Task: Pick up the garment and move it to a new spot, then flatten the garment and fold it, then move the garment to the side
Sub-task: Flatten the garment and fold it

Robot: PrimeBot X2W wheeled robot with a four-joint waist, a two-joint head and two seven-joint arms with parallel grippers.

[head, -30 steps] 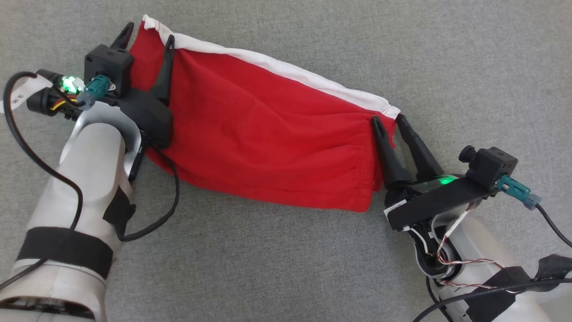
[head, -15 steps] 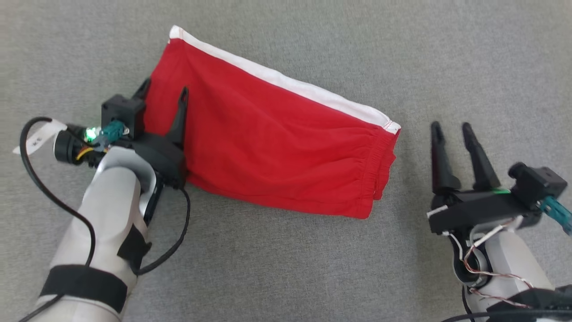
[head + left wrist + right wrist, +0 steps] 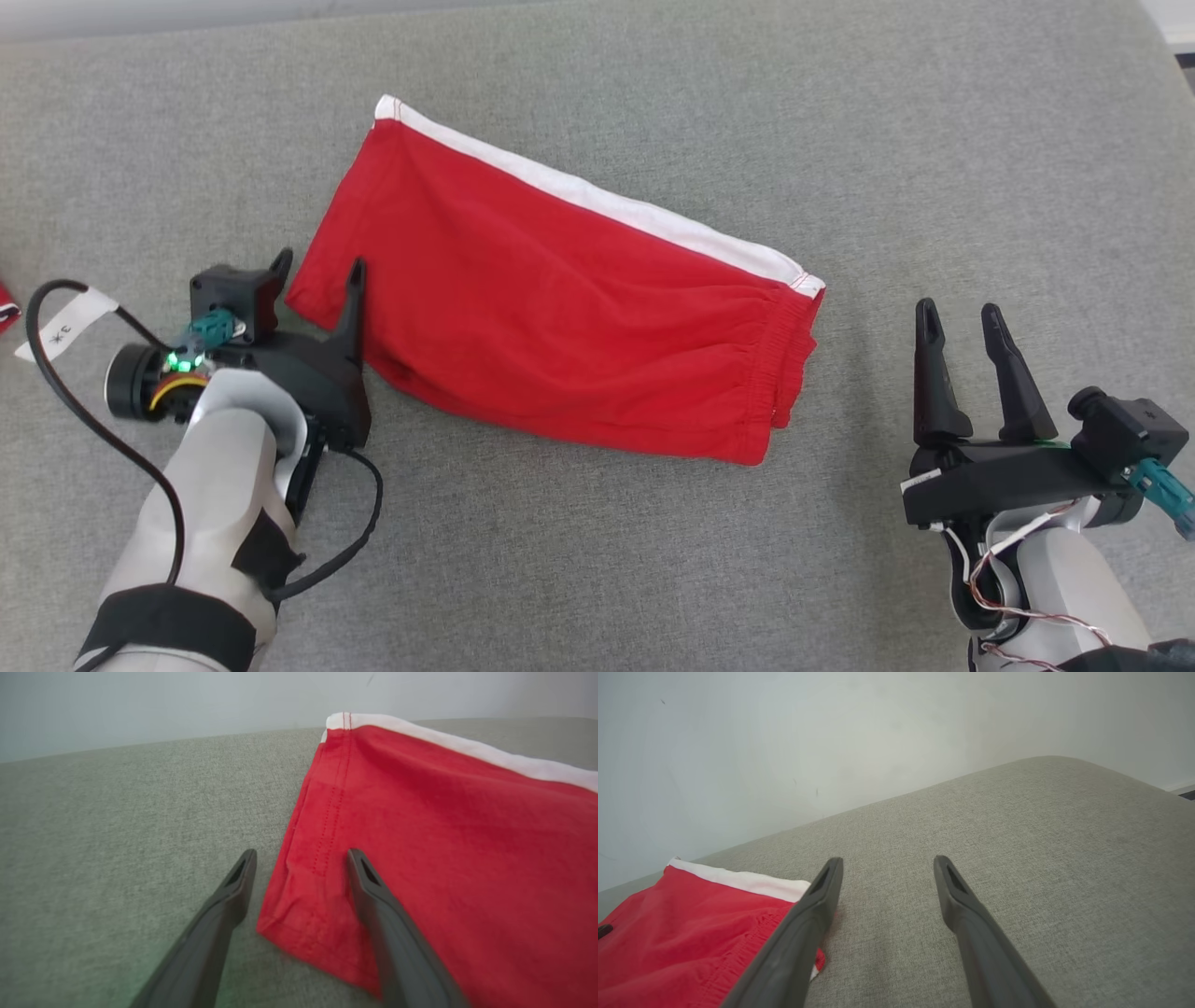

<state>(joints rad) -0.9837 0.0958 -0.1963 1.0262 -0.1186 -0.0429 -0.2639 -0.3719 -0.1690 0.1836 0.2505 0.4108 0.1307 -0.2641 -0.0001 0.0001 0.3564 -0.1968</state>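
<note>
The garment (image 3: 560, 317) is a pair of red shorts with a white side stripe, lying folded and flat on the grey fabric surface (image 3: 597, 560). My left gripper (image 3: 319, 261) stands open at its left end. One finger is over the cloth and the other is just off its edge, so the near hem corner (image 3: 299, 905) lies between them, ungripped. My right gripper (image 3: 958, 310) is open and holds nothing, a short way right of the waistband end (image 3: 794, 373). In the right wrist view the garment (image 3: 691, 924) sits left of that gripper (image 3: 888, 861).
The grey cushion's far edge (image 3: 140, 23) meets a pale wall (image 3: 784, 742). Its right corner (image 3: 1158, 37) rounds off. A small red item (image 3: 5, 308) shows at the far left edge. A black cable with a white tag (image 3: 65, 327) loops beside my left wrist.
The left gripper has moved toward me along the garment's left end, and the right one has drawn back from the right end. The right one now stands apart to the right, the left one at the near hem corner. The head view has also shifted.
</note>
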